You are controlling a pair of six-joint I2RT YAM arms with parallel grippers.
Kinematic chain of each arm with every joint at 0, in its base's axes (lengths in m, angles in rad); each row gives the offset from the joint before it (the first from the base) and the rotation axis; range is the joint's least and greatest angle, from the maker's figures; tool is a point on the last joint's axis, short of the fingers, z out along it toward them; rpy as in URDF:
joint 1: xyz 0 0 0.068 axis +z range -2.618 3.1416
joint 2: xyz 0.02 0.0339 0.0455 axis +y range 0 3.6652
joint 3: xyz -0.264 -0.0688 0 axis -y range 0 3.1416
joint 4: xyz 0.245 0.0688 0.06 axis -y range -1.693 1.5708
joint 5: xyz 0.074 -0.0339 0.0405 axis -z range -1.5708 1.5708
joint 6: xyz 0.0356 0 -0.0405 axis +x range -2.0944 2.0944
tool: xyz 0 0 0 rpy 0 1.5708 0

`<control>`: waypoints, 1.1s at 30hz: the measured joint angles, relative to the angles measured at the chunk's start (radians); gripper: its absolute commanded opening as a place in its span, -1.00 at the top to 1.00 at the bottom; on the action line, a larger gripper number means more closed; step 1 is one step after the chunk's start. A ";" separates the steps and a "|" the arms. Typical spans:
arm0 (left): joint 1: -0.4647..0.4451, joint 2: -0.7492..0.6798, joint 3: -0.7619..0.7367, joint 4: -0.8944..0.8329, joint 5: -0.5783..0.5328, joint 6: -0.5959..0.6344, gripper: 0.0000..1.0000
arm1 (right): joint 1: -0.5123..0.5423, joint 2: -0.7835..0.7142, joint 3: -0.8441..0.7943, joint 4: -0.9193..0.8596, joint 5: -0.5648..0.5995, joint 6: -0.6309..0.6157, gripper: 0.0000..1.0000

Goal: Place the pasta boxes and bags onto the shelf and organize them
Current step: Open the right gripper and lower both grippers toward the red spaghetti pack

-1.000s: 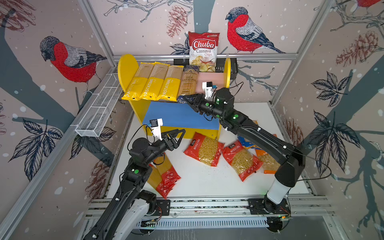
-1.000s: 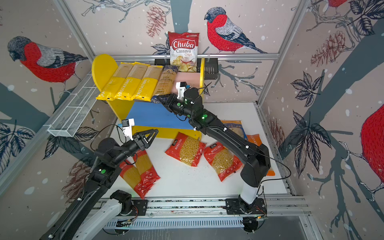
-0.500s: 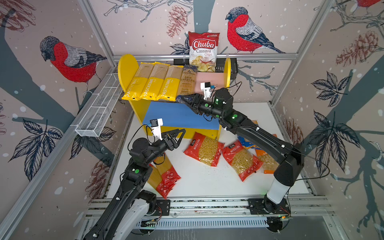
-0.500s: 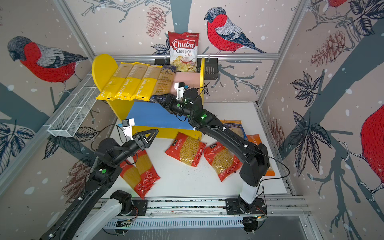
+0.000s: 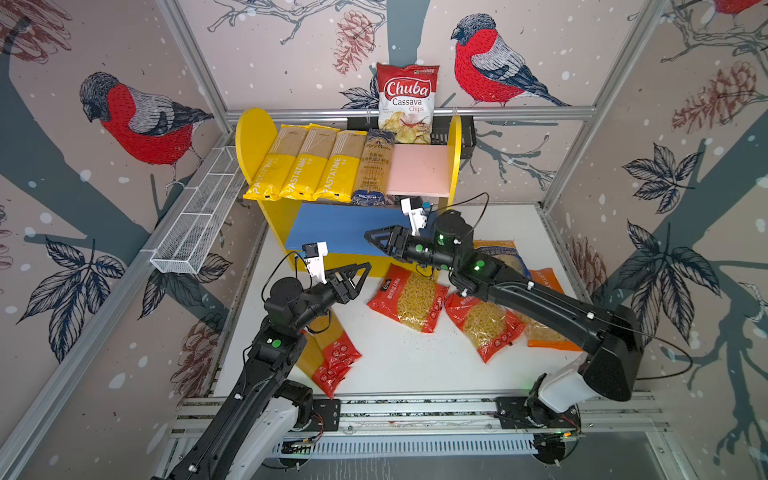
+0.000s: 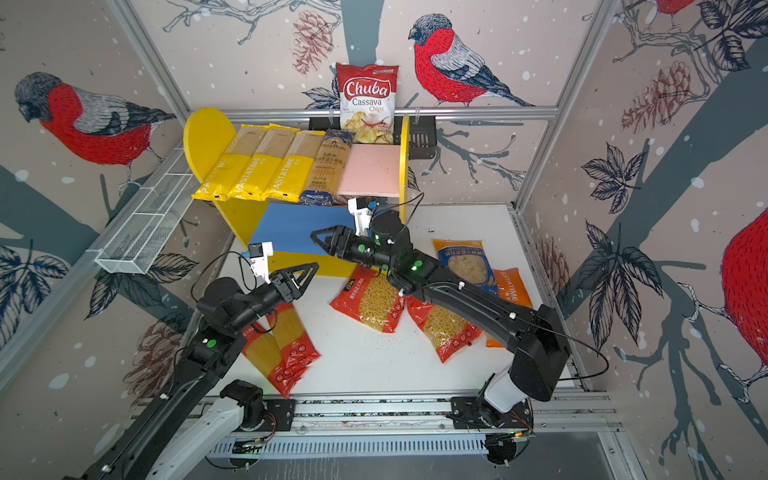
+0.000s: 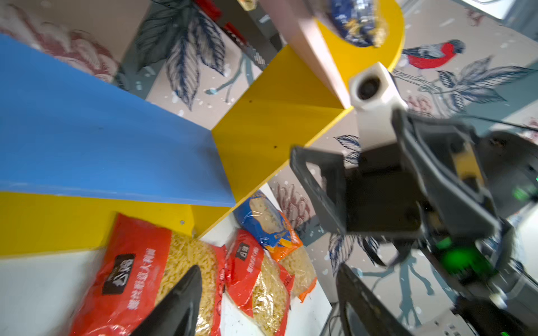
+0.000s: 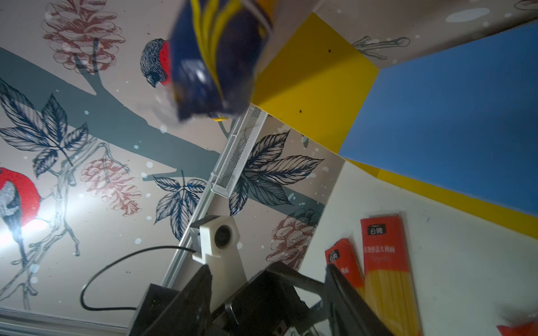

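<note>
Lower left in both top views: two red spaghetti packs (image 5: 334, 353) lie side by side on the table (image 5: 395, 365); the left gripper (image 5: 361, 276) hovers over their far ends, jaws parted, grasping nothing.

Upper centre: the shelf (image 5: 254, 137) carries three PASTATIME packs (image 5: 309, 166) and a dark blue spaghetti pack (image 5: 374, 170), side by side on the pink board (image 5: 419, 170).

Centre: the right gripper (image 5: 371, 242) is released and empty before the blue board (image 5: 332, 226).

Right of centre: two red bags (image 5: 409, 299), a blue bag (image 5: 498, 254) and an orange bag (image 5: 546, 336) lie clustered on the table.
</note>
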 measured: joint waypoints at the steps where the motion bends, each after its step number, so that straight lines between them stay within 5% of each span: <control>1: 0.000 -0.002 0.000 -0.032 -0.032 0.009 -0.41 | 0.020 -0.008 -0.022 0.000 0.010 -0.018 -0.22; 9: 0.001 0.014 -0.002 -0.345 -0.327 0.046 -0.40 | 0.126 0.067 -0.181 -0.069 0.124 -0.083 -0.14; 16: 0.023 -0.082 -0.111 -0.523 -0.547 -0.024 -0.40 | 0.190 0.293 -0.122 -0.115 0.132 -0.091 -0.12; 25: 0.027 -0.177 -0.169 -0.567 -0.611 -0.086 -0.41 | 0.235 0.557 0.045 -0.133 0.048 -0.090 -0.12; 33: 0.027 -0.175 -0.189 -0.561 -0.602 -0.094 -0.41 | 0.217 0.630 0.063 -0.133 0.007 -0.089 -0.03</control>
